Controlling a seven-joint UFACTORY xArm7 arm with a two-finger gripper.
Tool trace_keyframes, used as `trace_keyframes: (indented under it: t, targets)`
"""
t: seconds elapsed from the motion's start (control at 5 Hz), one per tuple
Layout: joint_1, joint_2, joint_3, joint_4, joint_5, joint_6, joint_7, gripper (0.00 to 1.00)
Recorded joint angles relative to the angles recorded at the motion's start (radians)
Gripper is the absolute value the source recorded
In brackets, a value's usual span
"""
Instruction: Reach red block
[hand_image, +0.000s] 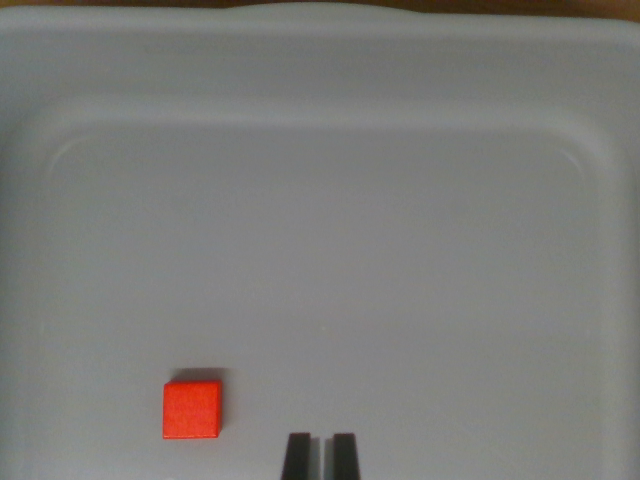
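Note:
A small red block (192, 410) lies flat on the floor of a pale grey bin (330, 130), low in the wrist view's left half. My gripper (321, 455) shows at the bottom edge as two dark fingertips (298, 456) standing open with a gap nearly a fingertip wide between them and nothing held. The block sits to the wrist view's left of the fingertips, apart from them by roughly one block width.
The bin's raised rim (320, 30) runs along the top of the view and curves down at both sides. A strip of brown surface (150, 4) shows beyond the rim at the very top.

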Motion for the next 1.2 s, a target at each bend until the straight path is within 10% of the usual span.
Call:
trace_keyframes:
  t: [1.2]
  targets:
    - [0.0046,0.008,0.004,-0.036,0.001,-0.042,0.006,0.0]
